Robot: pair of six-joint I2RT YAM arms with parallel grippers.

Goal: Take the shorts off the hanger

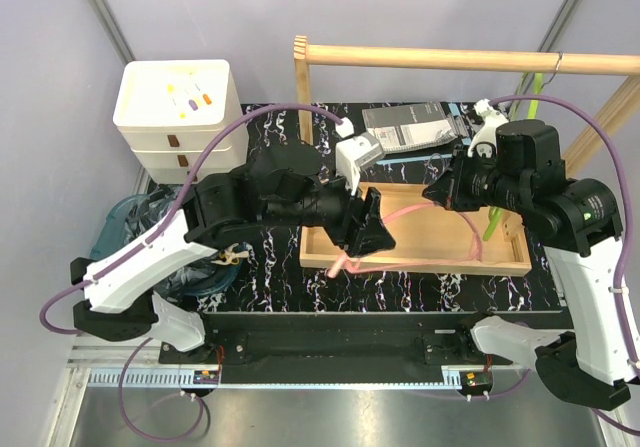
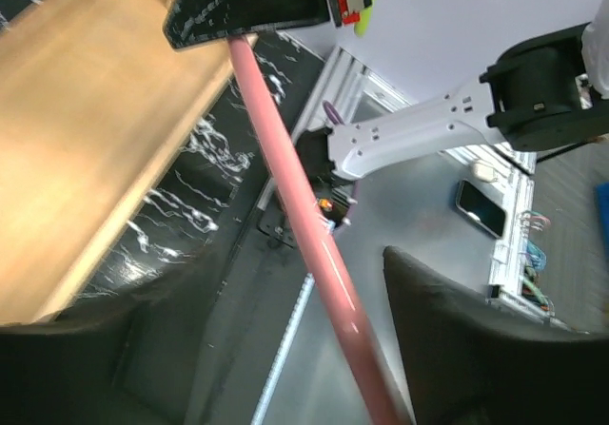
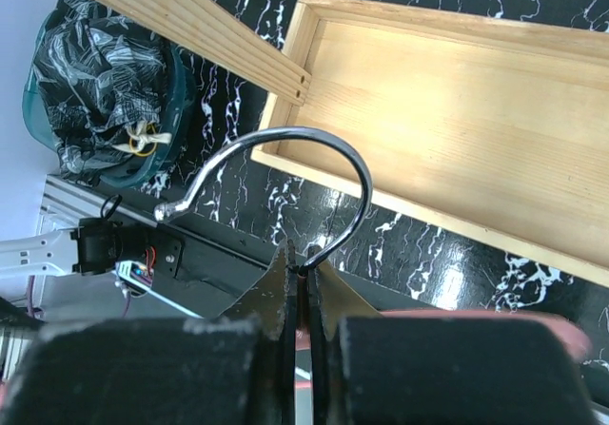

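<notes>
A bare pink hanger (image 1: 420,210) hangs over the wooden tray (image 1: 500,264), held by my right gripper. My right gripper (image 1: 437,192) is shut on the neck of its metal hook (image 3: 285,140); in the right wrist view the gripper (image 3: 306,278) pinches the wire. My left gripper (image 1: 362,235) is at the hanger's near end. In the left wrist view the pink bar (image 2: 285,168) runs between the spread fingers of that gripper (image 2: 295,287), with a gap beside it. Dark marbled shorts (image 3: 95,73) lie in a teal basket (image 1: 120,229) at the left. I cannot make out plain navy shorts.
Stacked white drawers (image 1: 178,107) stand at the back left. A wooden rack rail (image 1: 460,59) crosses the back, with a green hanger (image 1: 493,225) hanging at the right. A grey packet (image 1: 410,127) lies behind the tray.
</notes>
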